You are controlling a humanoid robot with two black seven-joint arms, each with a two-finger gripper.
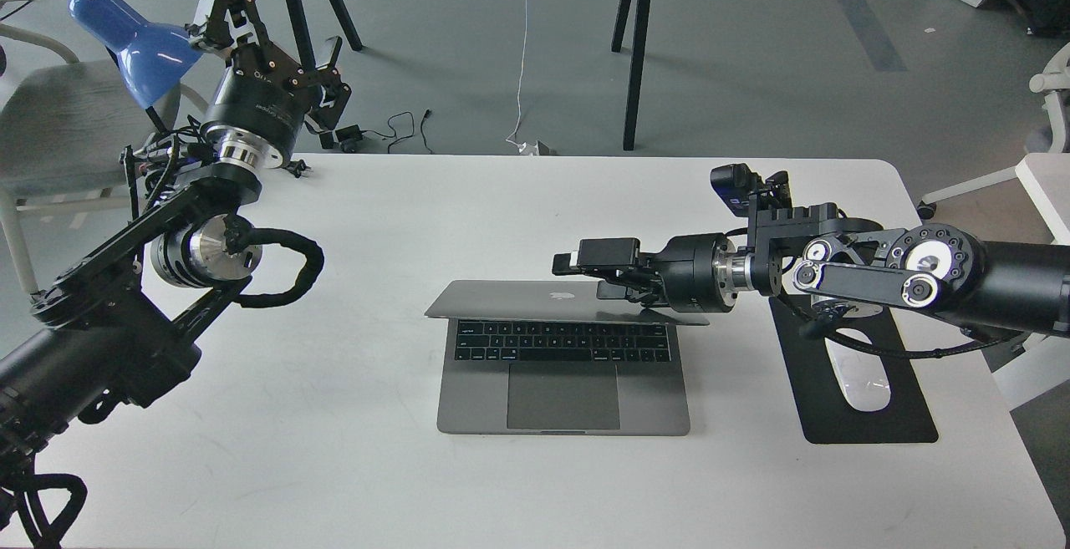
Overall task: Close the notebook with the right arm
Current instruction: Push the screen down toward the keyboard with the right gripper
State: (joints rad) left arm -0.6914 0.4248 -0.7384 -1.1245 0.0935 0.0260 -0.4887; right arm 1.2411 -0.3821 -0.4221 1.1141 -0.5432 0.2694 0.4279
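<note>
The notebook (562, 399) lies open at the middle of the white table (334, 465), its space-grey lid (510, 303) still steep, tilted a little forward past upright, apple logo in view. My right arm (878, 277) reaches in from the right. Its gripper (598, 271) points left and lies against the back of the lid near its right top edge, with its two fingers apart and nothing held. My left gripper (276, 22) is raised at the far left by the blue lamp, open and empty.
A black mouse pad (878, 419) with a white mouse (861, 386) lies right of the notebook, partly under my right arm. A blue lamp (134, 31) and a chair stand at the far left. Table legs and cables are on the floor beyond.
</note>
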